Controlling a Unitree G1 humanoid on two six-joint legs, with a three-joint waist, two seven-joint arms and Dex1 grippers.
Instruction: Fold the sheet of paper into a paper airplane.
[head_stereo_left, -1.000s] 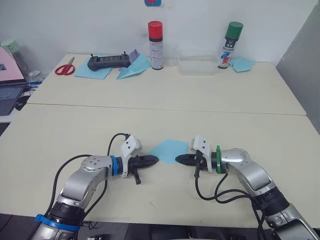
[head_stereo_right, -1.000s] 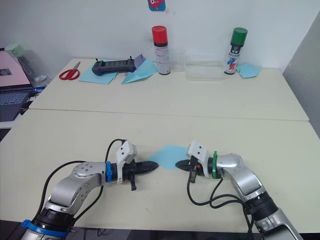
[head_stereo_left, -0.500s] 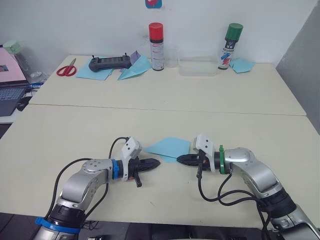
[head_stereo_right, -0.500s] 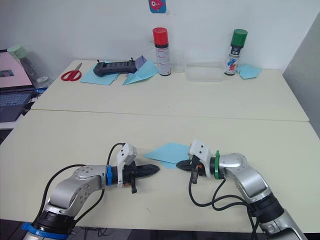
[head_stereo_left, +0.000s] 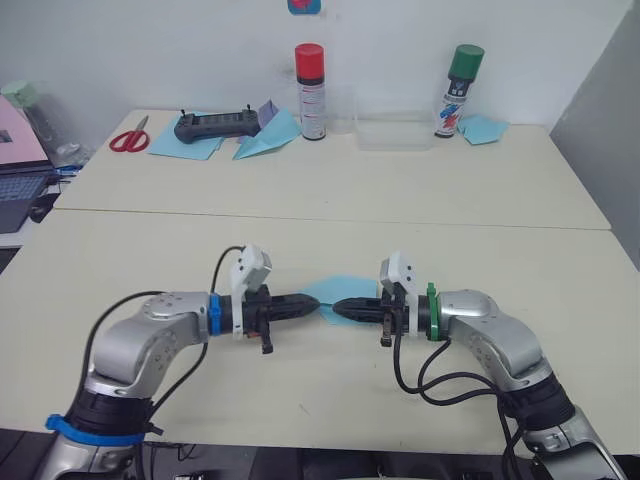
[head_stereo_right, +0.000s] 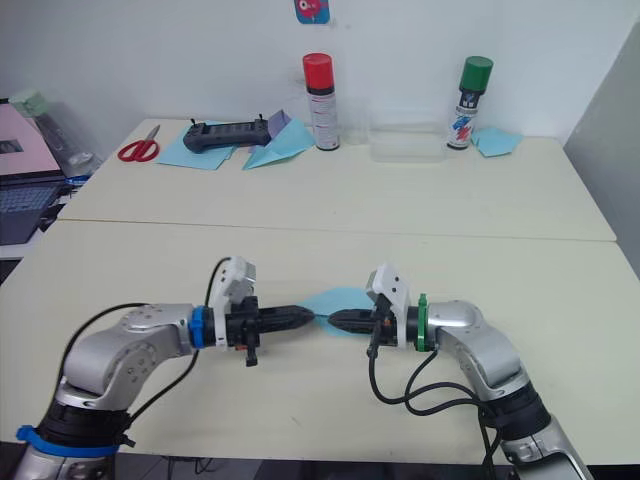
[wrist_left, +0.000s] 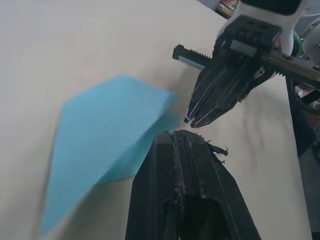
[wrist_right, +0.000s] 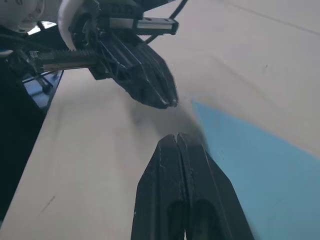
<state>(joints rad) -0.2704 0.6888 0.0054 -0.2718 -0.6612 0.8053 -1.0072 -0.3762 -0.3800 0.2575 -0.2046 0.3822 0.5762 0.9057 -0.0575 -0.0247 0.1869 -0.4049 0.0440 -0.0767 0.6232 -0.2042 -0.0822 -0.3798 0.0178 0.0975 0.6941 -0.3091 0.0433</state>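
The left gripper (head_stereo_left: 318, 304) and right gripper (head_stereo_left: 337, 308) pointed tip to tip, both pinched closed, empty; the sheet of paper (head_stereo_left: 340, 289) lay folded just behind them.

end effectors (head_stereo_left: 326, 306) now nearly tip-to-tip

The sheet of paper (head_stereo_left: 345, 293) lies partly hidden behind both grippers' tips; its near edge shows below them — fold layers too small to tell.
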